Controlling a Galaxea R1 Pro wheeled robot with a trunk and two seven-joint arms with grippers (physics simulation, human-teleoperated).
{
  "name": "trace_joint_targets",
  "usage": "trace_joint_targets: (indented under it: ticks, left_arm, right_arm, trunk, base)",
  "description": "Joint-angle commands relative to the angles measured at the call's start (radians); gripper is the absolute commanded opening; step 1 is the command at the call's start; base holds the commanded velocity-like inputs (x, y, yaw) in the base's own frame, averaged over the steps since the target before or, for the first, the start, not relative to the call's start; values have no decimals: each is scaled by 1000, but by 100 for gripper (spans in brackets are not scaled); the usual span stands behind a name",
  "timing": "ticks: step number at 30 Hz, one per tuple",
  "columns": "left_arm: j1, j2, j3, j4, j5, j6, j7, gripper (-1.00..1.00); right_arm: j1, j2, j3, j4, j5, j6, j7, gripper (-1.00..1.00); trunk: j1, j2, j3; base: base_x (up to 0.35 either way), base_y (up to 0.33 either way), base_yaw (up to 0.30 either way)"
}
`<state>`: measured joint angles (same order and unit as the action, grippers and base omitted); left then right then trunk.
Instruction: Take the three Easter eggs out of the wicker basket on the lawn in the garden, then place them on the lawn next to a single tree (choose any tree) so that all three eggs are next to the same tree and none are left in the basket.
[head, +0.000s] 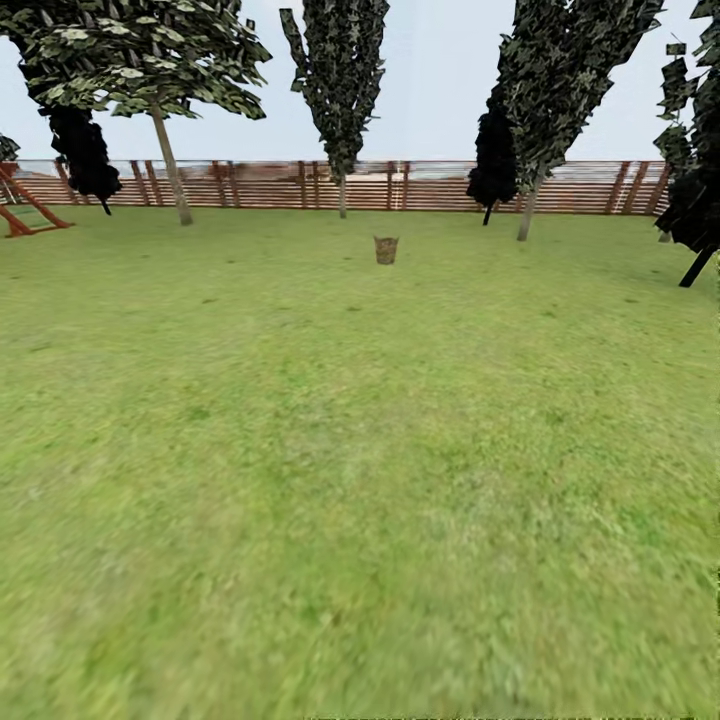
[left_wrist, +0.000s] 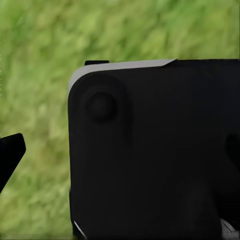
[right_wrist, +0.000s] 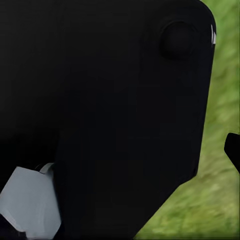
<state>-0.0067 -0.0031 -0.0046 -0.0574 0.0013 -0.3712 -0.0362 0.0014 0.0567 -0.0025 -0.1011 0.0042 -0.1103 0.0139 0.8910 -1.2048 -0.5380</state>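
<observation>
1. From the head camera, the lawn (head: 360, 480) stretched wide and mottled green, running all the way back to the brown slatted fence (head: 420, 186) that closed off the garden.
2. The wicker basket (head: 386, 250) stood far off, small and upright on the grass, roughly central and a little short of the fence line (too distant to make out anything inside it).
3. A tree (head: 170, 150) with a pale, slightly leaning trunk and blotchy dark foliage rose at the back left, well apart from the basket; another pale-trunked tree (head: 530, 200) leaned at the back right.
4. Between them a tall dark columnar tree (head: 340, 90) stood by the fence, just behind and left of the basket.
5. A red wooden frame (head: 25, 210) showed at the far left edge.
6. On the left wrist camera, a big black robot body panel (left_wrist: 150, 150) blocked most of the picture, grass blurred behind it, and a dark tip poked in at the edge; whether the left gripper's fingers were apart or together, I could not tell.
7. Same story on the right wrist camera: a black housing (right_wrist: 100, 100) up close, a pale grey part (right_wrist: 30, 205) beside it, a strip of grass beyond, and the right gripper's state could not be told.
</observation>
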Motion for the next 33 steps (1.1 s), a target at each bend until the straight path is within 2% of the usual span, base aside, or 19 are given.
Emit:
trace_joint_targets:
  ticks: [1, 33]
  left_arm:
    - [0, 0, 0, 1, 0, -3, -2, 100]
    - [-1, 0, 0, 1, 0, -3, -2, 100]
  right_arm:
    - [0, 0, -1, -1, 0, -2, 1, 100]
    - [0, 0, -1, 0, 0, -2, 1, 100]
  trunk:
    - [-4, 7, 1]
    - [-127, 231, 49]
  base:
    - [0, 0, -106]
    - [0, 0, -108]
